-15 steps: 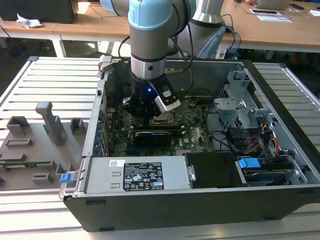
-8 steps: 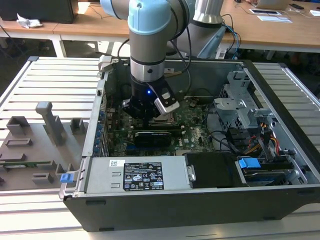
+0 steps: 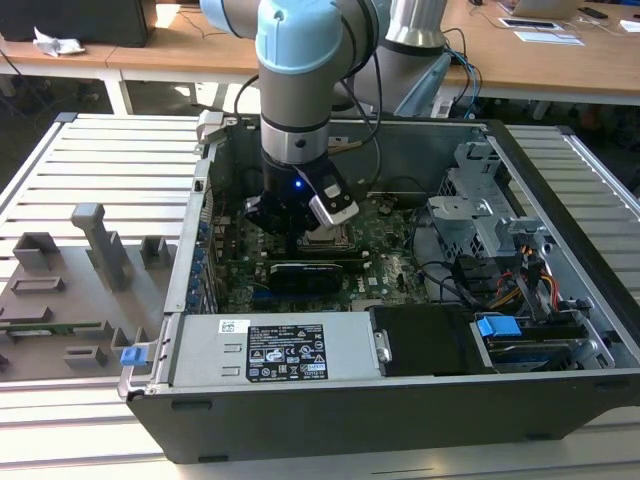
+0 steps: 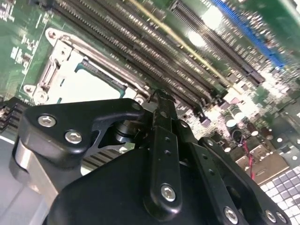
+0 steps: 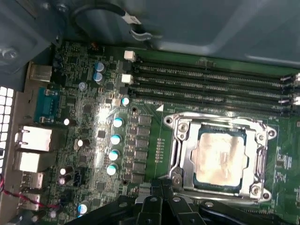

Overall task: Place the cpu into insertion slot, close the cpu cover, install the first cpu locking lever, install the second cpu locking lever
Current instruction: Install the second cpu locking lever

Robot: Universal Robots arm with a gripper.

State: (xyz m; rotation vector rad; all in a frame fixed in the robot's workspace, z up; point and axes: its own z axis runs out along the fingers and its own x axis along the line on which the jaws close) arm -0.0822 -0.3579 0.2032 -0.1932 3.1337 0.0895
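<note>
The cpu (image 5: 220,157) lies flat in the insertion slot (image 5: 218,190), its silver top showing through the window of the cpu cover (image 5: 180,154), which is down around it. A thin metal lever (image 5: 213,115) runs along the socket's edge nearest the long memory slots. My gripper (image 5: 157,190) is shut, fingertips together with nothing between them, just outside the socket's edge on the side away from those slots. In the second wrist view the gripper (image 4: 161,101) hangs right beside the cpu (image 4: 89,86) and the cover (image 4: 49,75). In the exterior view the gripper (image 3: 300,235) is low inside the computer case over the socket (image 3: 328,240).
Long black memory slots (image 5: 211,84) run beside the socket. Capacitors (image 5: 117,138) and rear ports (image 5: 33,140) lie further along the board. The case walls (image 3: 540,190), a drive cage (image 3: 480,210), cables (image 3: 540,285) and the power supply (image 3: 270,350) ring the motherboard.
</note>
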